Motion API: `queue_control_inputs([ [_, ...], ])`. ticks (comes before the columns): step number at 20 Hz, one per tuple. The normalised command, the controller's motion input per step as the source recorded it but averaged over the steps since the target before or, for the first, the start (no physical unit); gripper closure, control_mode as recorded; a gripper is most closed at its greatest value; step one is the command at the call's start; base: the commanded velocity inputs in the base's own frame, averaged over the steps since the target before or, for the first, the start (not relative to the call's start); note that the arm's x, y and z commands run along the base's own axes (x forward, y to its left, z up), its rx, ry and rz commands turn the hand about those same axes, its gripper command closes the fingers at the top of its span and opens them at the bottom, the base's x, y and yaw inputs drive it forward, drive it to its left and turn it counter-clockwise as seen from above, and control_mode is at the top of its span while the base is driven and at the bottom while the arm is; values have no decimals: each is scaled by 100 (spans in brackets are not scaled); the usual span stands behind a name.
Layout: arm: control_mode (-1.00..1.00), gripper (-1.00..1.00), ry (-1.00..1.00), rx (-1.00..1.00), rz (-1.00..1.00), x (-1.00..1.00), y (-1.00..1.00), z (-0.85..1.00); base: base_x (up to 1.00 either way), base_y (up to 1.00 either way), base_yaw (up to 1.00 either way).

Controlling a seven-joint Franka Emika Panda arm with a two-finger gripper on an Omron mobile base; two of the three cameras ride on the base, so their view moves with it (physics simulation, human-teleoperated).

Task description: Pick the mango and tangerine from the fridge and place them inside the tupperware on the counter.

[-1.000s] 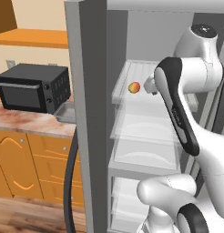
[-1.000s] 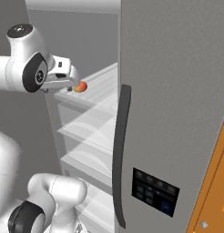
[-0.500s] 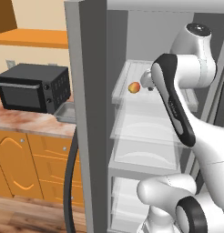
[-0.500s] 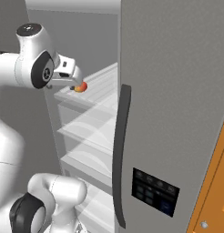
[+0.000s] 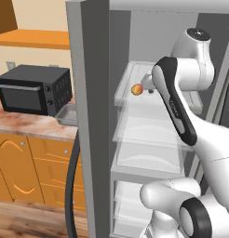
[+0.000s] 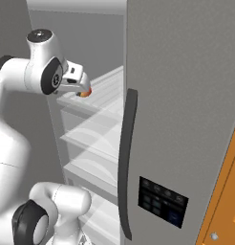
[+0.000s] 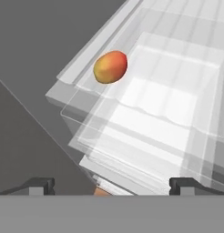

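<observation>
The mango (image 7: 110,67), red-orange fading to yellow, lies near the front left corner of an upper translucent shelf in the open fridge (image 5: 95,56). My gripper (image 7: 111,186) is open, its two dark fingertips (image 7: 38,185) spread wide and nothing between them, a short way back from the fruit. From the left base the mango (image 5: 137,89) sits just left of the gripper (image 5: 146,86); from the right base the hand covers part of the mango (image 6: 86,93). The grey tupperware (image 5: 67,114) rests on the counter (image 5: 23,123) beside the fridge. The tangerine is out of view.
A black microwave (image 5: 35,89) stands on the counter left of the tupperware. The fridge door (image 6: 181,110) with its dark curved handle (image 6: 125,162) stands open on the right. More translucent shelves (image 5: 149,128) and drawers lie below the mango's shelf.
The arm has swung in toward the upper shelf and the hand has closed in on the mango, now overlapping it in the right base view. The mango has not moved; the jaws stayed open.
</observation>
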Motion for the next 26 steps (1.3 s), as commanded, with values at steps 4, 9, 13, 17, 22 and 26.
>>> queue_control_inputs([
  [4, -100, -100, 0, 0, 0, 27, 7, -6, 0, 0, 0],
  [9, -100, -100, 0, 0, 0, 26, 10, -5, 0, 0, 0],
  [13, -100, -100, 0, 0, 0, 26, 7, -7, 0, 0, 0],
  [17, -100, -100, 0, 1, -1, 27, 4, -8, 0, 0, 0],
  [22, -100, -100, 0, 1, -1, 27, 0, -9, 0, 0, 0],
  [26, -100, -100, 1, 0, -2, 27, 1, -11, 0, 0, 0],
])
